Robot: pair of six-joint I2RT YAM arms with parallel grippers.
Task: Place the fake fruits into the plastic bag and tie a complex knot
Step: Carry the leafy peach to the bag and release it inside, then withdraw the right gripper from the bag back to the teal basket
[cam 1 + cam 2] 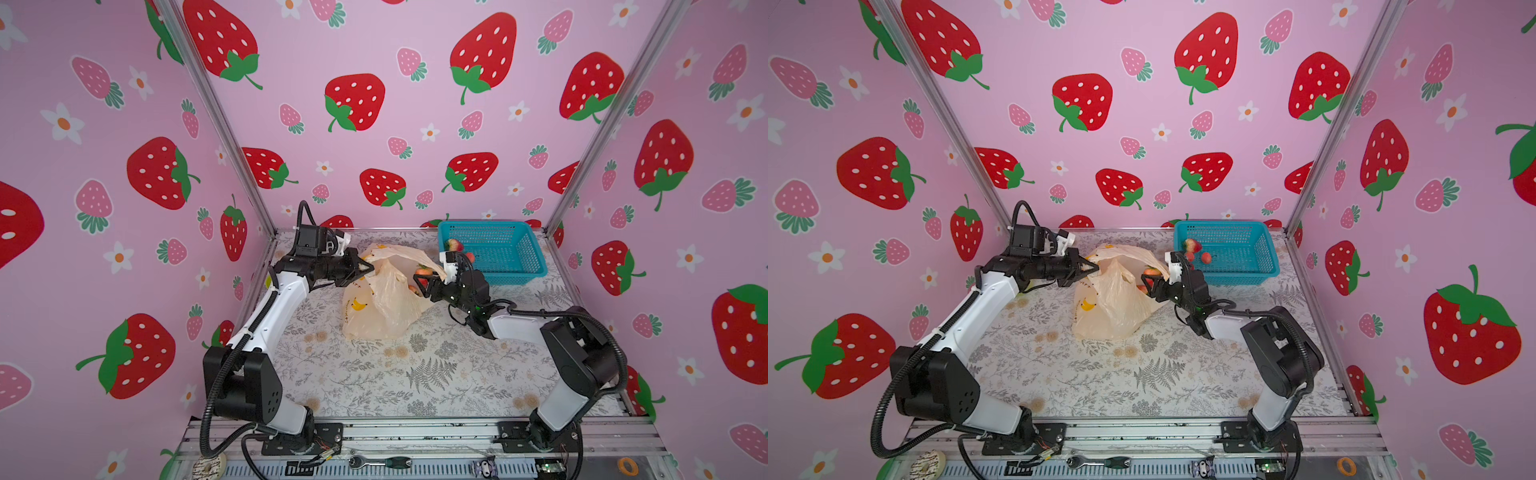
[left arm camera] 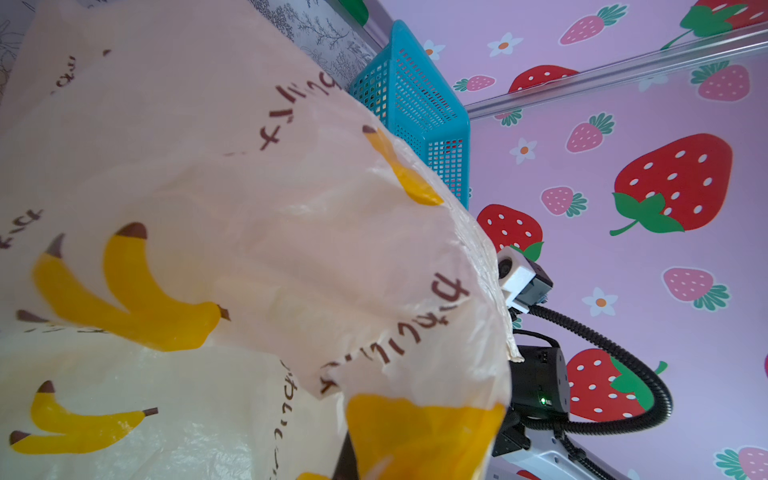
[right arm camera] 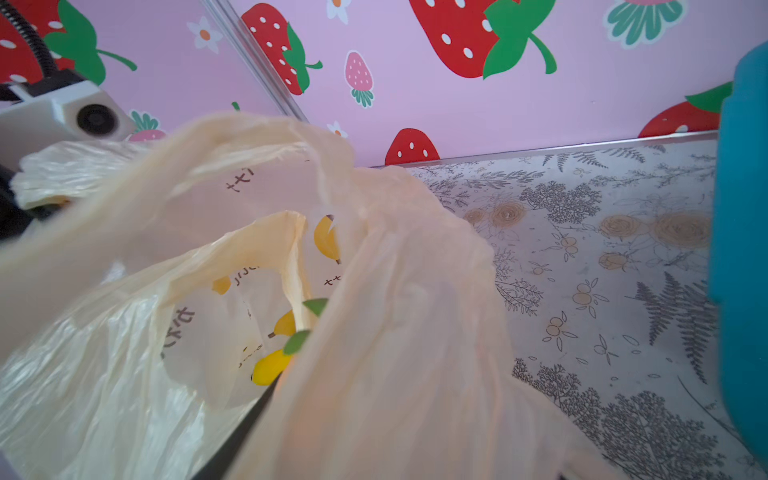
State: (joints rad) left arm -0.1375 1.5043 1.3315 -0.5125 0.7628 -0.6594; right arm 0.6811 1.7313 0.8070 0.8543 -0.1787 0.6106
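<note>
Here the plastic bag (image 1: 382,307) slumps at the centre of both top views on the floral table (image 1: 395,374), its mouth gaping toward the right of the frame. At its upper left the left gripper (image 1: 368,269) has its jaws pinched tight on a handle strip and holds that edge up. The left wrist view is almost filled with peach film (image 2: 208,187). At the mouth's right edge the right gripper (image 1: 424,286) has its jaws partway apart around a red-orange fruit (image 1: 422,273). The right wrist view shows only its green leaves (image 3: 313,305) past the film. Up and to the right stands a blue basket (image 1: 519,274) with more fruits (image 1: 454,245) inside.
</note>
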